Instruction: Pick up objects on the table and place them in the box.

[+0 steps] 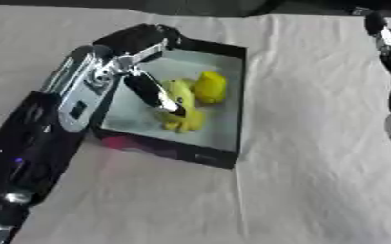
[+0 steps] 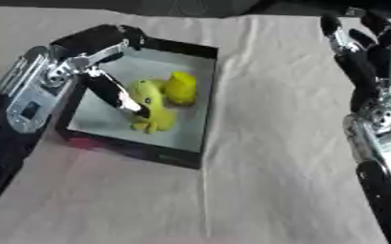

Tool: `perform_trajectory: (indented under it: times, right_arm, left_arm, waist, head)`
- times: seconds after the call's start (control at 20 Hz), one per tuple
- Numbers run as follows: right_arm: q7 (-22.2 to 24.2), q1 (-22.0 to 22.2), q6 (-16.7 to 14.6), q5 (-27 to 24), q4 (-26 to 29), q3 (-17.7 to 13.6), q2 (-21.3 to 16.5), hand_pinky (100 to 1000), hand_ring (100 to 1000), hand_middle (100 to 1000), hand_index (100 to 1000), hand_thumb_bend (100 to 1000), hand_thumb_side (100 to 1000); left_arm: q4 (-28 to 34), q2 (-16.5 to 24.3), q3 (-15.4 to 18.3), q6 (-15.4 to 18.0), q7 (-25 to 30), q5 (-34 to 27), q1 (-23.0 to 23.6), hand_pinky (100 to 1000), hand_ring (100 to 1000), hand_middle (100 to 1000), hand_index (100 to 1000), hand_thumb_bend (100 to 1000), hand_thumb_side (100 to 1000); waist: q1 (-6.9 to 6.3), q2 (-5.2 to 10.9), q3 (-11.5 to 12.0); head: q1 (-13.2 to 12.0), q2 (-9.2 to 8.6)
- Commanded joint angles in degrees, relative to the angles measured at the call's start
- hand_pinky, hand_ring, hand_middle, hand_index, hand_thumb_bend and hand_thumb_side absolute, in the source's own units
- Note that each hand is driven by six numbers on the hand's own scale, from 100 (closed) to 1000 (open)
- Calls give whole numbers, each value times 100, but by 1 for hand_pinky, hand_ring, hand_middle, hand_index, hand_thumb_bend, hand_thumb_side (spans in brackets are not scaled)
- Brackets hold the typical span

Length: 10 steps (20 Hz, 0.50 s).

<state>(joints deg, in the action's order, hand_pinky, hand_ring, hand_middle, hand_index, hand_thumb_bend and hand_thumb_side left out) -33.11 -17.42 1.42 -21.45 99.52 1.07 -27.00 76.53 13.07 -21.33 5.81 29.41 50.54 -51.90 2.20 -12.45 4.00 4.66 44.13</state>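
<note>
The left hand [image 1: 153,88] reached into the box [image 1: 229,102] near the worktop's [image 1: 315,167] far left edge, fingers extended, hovering above yellow toys [image 1: 186,97] there; releasing cleanly seemed key. The right hand [image 2: 370,71] idled open.

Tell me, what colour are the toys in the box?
Yellow toys, clearest in the left eye view.
</note>
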Motion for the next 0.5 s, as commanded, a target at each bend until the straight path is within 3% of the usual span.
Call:
perform_trajectory:
  times: [0.05, 0.15, 0.3, 0.5]
  right_arm:
    - [10, -61, -2, -11, 62, -58, -131, 928, 843, 851, 841, 705, 350]
    - [11, -64, -3, -14, 61, -57, -128, 928, 843, 851, 841, 705, 351]
    - [13, -65, -8, -17, 67, -57, -130, 927, 843, 851, 840, 703, 357]
    - [2, -30, -27, -9, 136, -76, -148, 927, 842, 851, 840, 700, 373]
  left_arm:
    - [104, 42, 86, 18, -5, 33, -78, 919, 792, 795, 920, 982, 515]
    - [144, 46, 123, 4, -7, 24, -65, 917, 789, 792, 916, 950, 484]
    - [310, 86, 221, -84, -95, -88, -26, 911, 771, 778, 897, 825, 450]
    - [1159, 402, 652, -632, -781, -970, 151, 889, 718, 739, 864, 707, 452]
  waist:
    - [-12, 129, -10]
    - [-13, 139, -8]
    - [-17, 158, -1]
    - [-40, 222, 25]
  head:
    - [34, -1]
    - [39, -1]
    - [53, -1]
    - [165, -1]
